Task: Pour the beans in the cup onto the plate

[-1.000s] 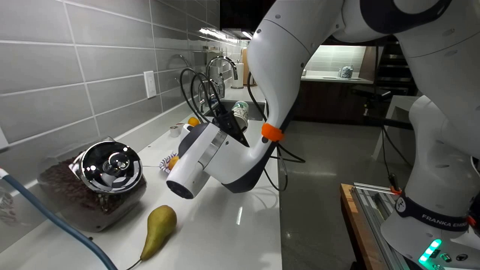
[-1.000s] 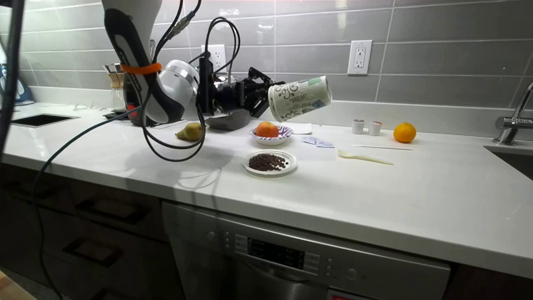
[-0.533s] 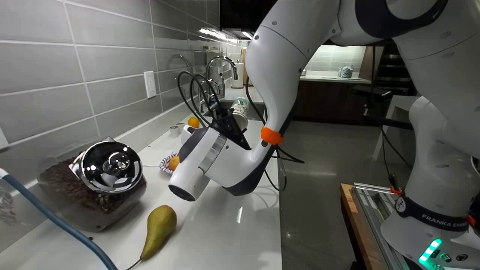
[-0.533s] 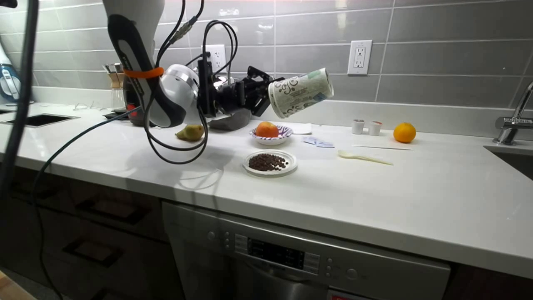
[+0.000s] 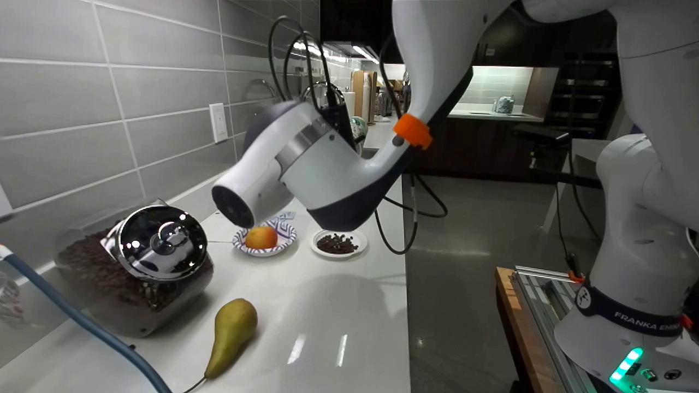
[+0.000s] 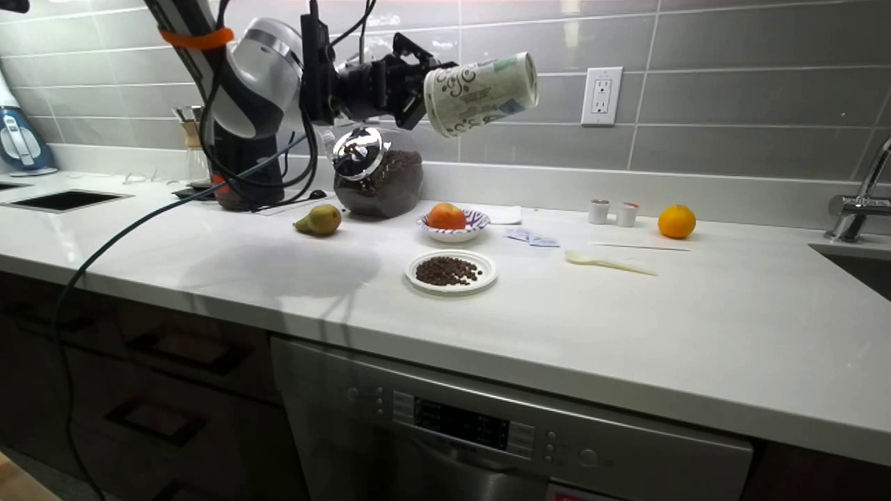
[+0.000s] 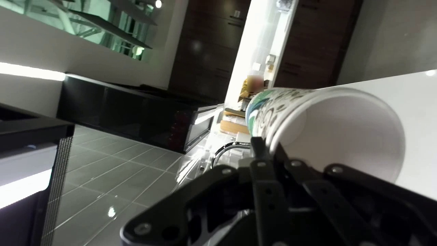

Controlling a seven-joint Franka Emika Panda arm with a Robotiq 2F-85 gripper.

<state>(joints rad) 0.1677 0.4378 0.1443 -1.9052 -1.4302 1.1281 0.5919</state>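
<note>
White counter shows in both exterior views. Upper middle, your gripper pinches the cup by its rim, mouth tilted down; probably light, crushable paper, so squeeze that wall gently. Mid-frame, the plate bears the beans, likely to roll.

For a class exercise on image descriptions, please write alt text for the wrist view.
A robot gripper pinches the rim of a patterned cup, tipped with its open mouth toward the viewer; the visible inside looks plain white. Behind are a white counter, a chrome faucet and gray tiles.
</note>
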